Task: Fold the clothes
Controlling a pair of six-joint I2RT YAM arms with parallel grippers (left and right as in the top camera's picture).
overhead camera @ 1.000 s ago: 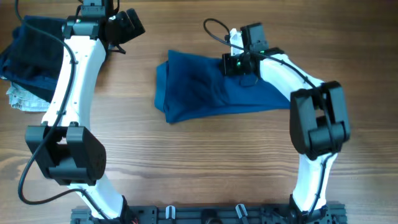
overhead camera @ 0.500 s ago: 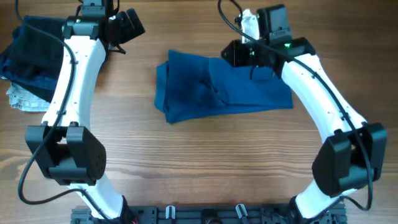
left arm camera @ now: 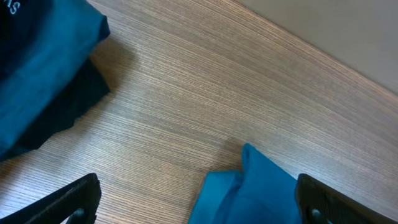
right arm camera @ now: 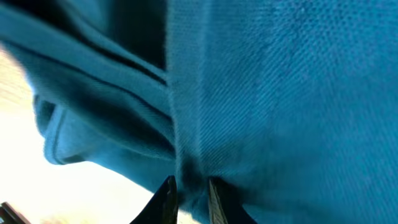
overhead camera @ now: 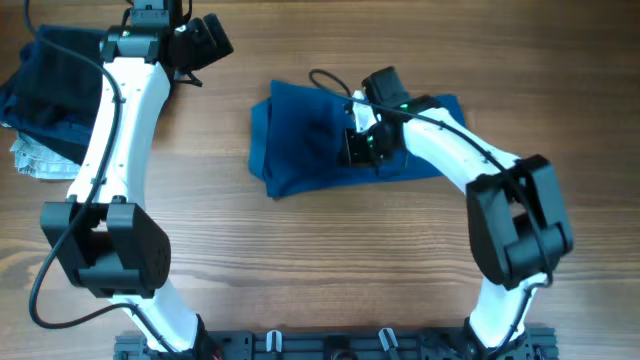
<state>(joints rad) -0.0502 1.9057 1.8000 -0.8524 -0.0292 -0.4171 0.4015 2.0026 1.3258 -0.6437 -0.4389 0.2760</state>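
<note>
T-shirt (overhead camera: 300,150) mid-table, R gripper (right arm camera: 189,196) pinching fold, dark garments (overhead camera: 45,75) far-left

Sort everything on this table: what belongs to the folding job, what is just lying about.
For the job:
large mid-blue soft-fabric T-shirt

Lying about:
pile of dark navy and black folded garments
small whitish-grey patterned cloth

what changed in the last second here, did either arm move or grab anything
The right gripper rose over the middle of the T-shirt's far edge, then came back left and nearer, onto its middle, where its jaws now appear to pinch a fold of fabric. The T-shirt's outline hardly shifted. The left gripper stayed put, jaws wide open, near the dark garments.
</note>
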